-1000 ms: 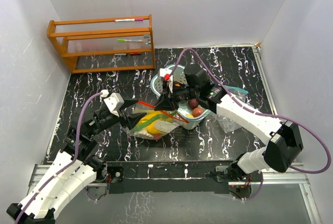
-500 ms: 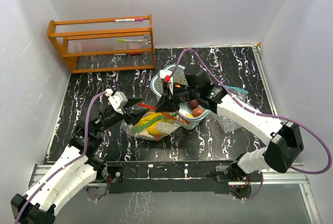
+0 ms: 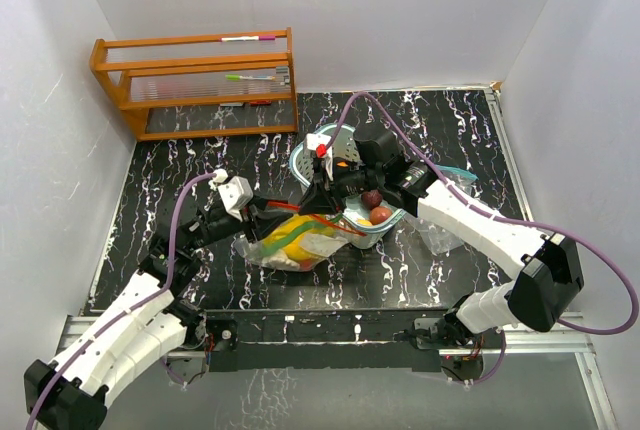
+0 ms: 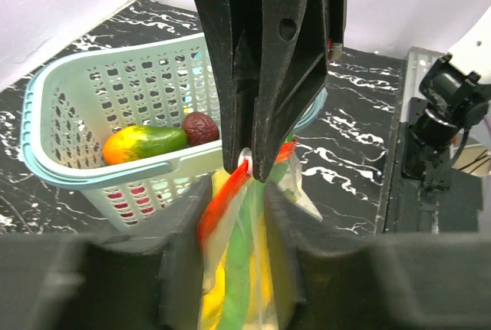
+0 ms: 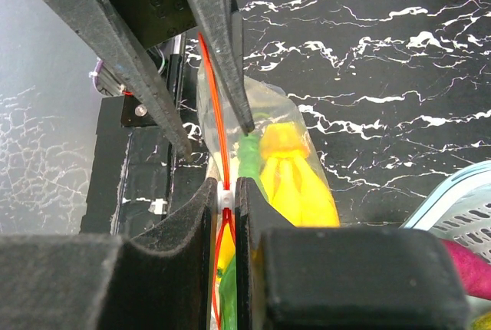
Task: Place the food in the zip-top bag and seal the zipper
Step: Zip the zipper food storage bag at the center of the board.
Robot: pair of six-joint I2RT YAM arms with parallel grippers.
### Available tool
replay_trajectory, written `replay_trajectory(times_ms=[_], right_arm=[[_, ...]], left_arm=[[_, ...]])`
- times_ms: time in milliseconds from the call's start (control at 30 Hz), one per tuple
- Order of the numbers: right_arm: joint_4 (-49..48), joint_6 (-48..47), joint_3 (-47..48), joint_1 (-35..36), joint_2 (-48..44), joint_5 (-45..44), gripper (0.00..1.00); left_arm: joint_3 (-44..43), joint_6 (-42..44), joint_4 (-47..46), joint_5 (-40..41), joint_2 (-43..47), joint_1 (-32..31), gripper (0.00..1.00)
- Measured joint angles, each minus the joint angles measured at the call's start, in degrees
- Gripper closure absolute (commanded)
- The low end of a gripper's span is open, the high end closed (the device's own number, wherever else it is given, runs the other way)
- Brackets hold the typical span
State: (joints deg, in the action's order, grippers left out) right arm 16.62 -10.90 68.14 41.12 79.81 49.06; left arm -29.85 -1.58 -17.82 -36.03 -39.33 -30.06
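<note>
1. Basket [image 4: 69, 92]: pale teal mesh, standing on the black marbled bench [image 3: 190, 165]. All positions below are given from this basket.

2. Zip-top bag [image 3: 300, 247]: clear plastic, just beside the basket's near-left side, with its top edge lifted toward the basket. A red zipper [image 5: 205, 77] runs along that edge.

3. Bananas [image 5: 295, 180]: yellow. They are outside the basket, inside the bag.

4. Pepper [image 4: 247, 268]: long, thin and green. It is also inside the bag, alongside the bananas.

5. Mango [image 4: 144, 143]: green shading to orange. It lies on its side inside the basket, close to one wall.

6. Round fruit [image 4: 201, 127]: dark red, inside the basket, touching the mango's green end. An orange-red fruit [image 3: 381, 215] sits in the basket just beside it.

7. Right gripper [image 5: 225, 189]: positioned at the basket's left side, above the bag. Its jaws are clenched on the white slider [image 4: 244, 158] of the zipper, and the red strip runs on past them in both directions.

8. Left gripper [image 5: 220, 145]: farther from the basket than the right gripper, on the same zipper line. Its jaws are closing, with one finger on each side of the bag's top edge and a gap visible between them.

9. Rack [image 3: 195, 75]: orange-brown wood, well apart from the basket, beyond its far-left side against the back wall. A few thin pens or markers lie on its shelves.
</note>
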Motion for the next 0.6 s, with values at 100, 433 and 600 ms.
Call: replay_trajectory(times_ms=[100, 433, 600], right_arm=[[0.2, -0.07, 0.02, 0.02, 0.0, 0.0, 0.92], [2.12, -0.57, 0.02, 0.02, 0.0, -0.9, 0.92], [1.07, -0.85, 0.02, 0.0, -0.37, -2.78, 0.92]], left_arm=[[0.0, -0.31, -0.02, -0.96, -0.33, 0.0, 1.0], [-2.01, 0.02, 2.67, -1.33, -3.89, 0.0, 1.0], [-5.42, 0.31, 9.11, 7.8, -2.56, -0.24, 1.0]])
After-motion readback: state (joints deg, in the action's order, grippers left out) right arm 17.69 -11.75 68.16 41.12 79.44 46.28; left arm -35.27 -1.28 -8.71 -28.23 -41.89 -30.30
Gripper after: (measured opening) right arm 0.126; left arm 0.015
